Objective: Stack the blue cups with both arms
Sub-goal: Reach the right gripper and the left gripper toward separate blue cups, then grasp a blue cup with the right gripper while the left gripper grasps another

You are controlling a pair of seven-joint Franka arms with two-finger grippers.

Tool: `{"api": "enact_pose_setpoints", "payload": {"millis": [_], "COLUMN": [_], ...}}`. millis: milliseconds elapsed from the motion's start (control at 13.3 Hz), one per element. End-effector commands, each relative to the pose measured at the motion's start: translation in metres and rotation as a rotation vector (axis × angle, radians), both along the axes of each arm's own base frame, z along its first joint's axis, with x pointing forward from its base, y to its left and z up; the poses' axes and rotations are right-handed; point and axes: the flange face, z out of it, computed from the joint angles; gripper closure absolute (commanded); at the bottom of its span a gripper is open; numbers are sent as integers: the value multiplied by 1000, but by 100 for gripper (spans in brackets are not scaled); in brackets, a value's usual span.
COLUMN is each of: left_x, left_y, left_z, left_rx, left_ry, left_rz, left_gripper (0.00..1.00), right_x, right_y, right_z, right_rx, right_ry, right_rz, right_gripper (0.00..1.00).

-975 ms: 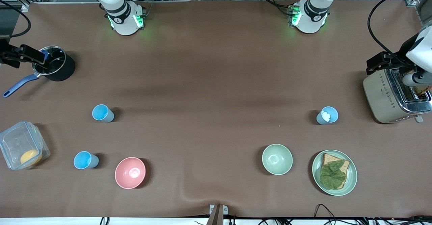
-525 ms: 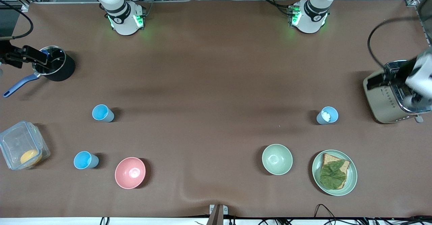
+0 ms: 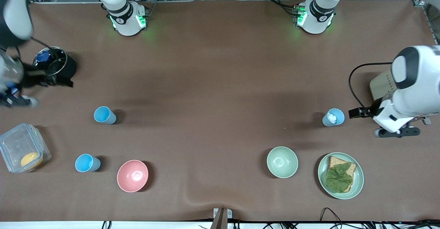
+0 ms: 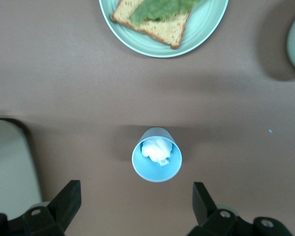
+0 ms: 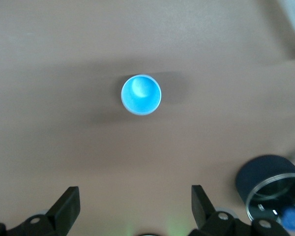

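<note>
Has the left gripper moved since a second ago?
Yes. The left gripper has left the toaster and now sits open beside the cup holding something white.

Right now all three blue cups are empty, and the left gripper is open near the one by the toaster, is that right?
Not quite. The blue cup near the left gripper has something white inside, as the left wrist view shows. The other two blue cups, toward the right arm's end, look empty. The left gripper is open, as you said.

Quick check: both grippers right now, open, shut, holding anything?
Left gripper: open, empty, by the blue cup holding something white.
Right gripper: open, empty.
</note>
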Motion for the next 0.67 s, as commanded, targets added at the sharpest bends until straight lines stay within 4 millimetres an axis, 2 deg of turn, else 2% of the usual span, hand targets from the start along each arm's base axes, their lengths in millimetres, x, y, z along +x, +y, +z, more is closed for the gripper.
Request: {"api": "enact_pose_setpoints", "payload": {"millis": [0, 75, 225, 450, 600], "left_x": [-25, -29, -33, -45, -52], "left_y": [6, 16, 14, 13, 13], "left_z": [-38, -54, -82, -111, -122], "left_rx": [-22, -21, -23, -26, -27], "left_ry": [-77, -102, -93, -79, -63], "left_rz": [4, 19, 14, 14, 13], "left_gripper": [0, 0, 0, 0, 9], "right_x": [23, 22, 13, 11, 12], "right_y": [-24, -26, -27, -26, -26], "right_z": [-72, -92, -130, -159, -175], "right_rx": [19, 13, 7, 1, 1], "right_ry": [45, 38, 2, -44, -46], "right_rz": [-49, -47, -55, -55, -58], "right_gripper": [0, 0, 0, 0, 0]}}
